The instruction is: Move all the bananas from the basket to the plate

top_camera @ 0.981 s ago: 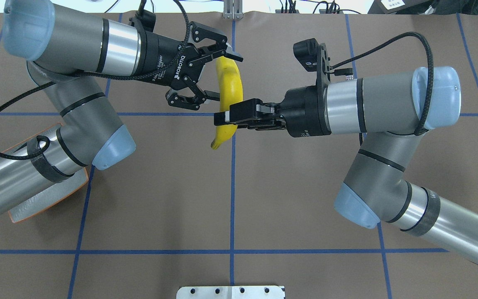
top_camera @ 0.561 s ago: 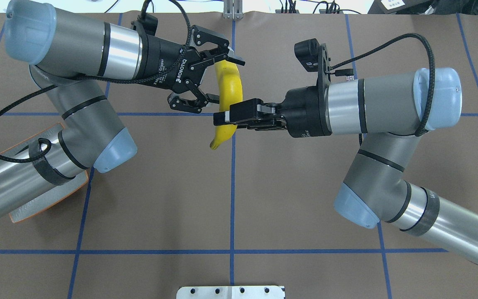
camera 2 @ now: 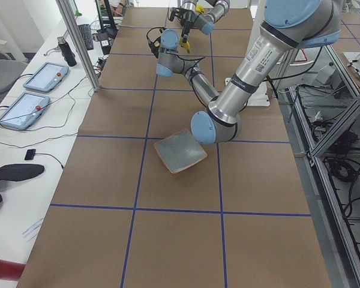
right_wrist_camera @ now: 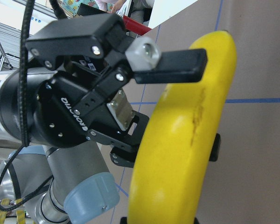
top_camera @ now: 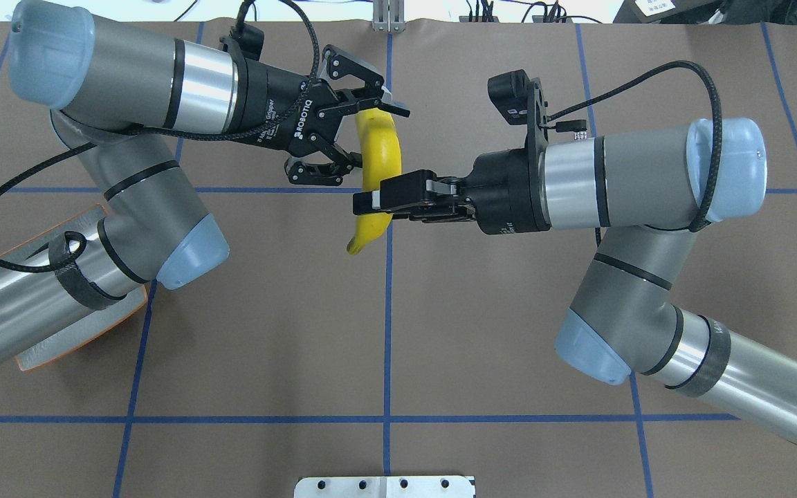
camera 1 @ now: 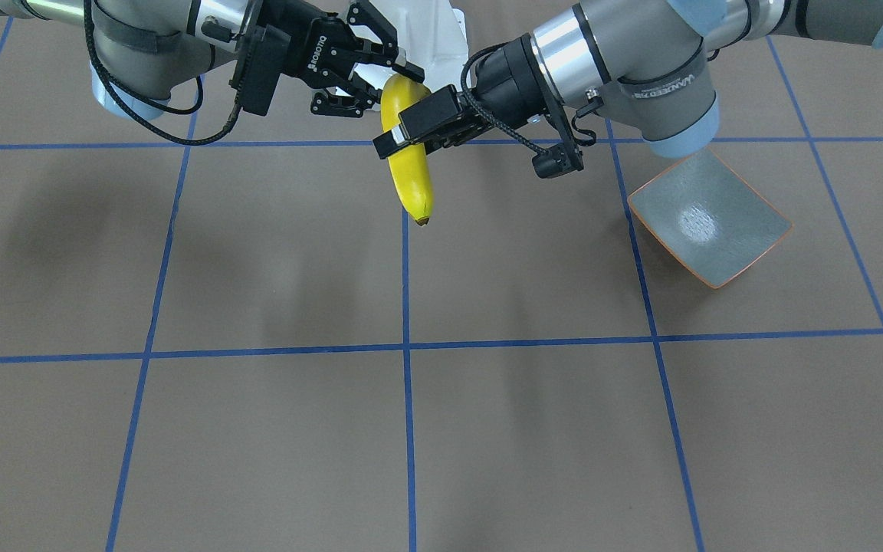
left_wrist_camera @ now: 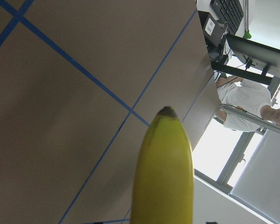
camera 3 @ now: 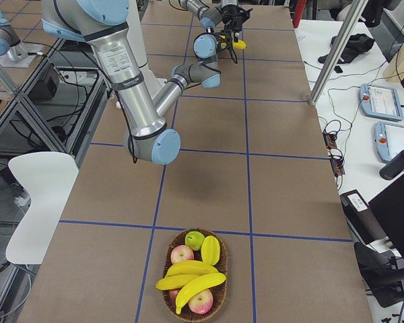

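Note:
One yellow banana (top_camera: 383, 149) hangs in the air above the table's far middle; it also shows in the front view (camera 1: 411, 180). My right gripper (top_camera: 367, 200) is shut on the banana's middle. My left gripper (top_camera: 374, 136) is open around its upper part, one finger over the top end and the other beside it, as the right wrist view (right_wrist_camera: 203, 105) shows. The banana shows at the bottom of the left wrist view (left_wrist_camera: 163, 177). The plate (camera 1: 706, 218) lies empty on the table under my left arm (top_camera: 66, 340). More bananas (camera 3: 192, 286) lie in the basket (camera 3: 167, 306).
The wicker basket at the table's right end also holds red apples (camera 3: 182, 254) and a green one (camera 3: 195, 239). A white mounting plate (top_camera: 385, 486) sits at the near edge. Blue tape lines cross the brown table. Operator desks with tablets (camera 2: 45, 77) run along the far side.
The right gripper and banana have shifted slightly toward the robot. The left gripper has moved a little closer around the banana's upper part, still open.

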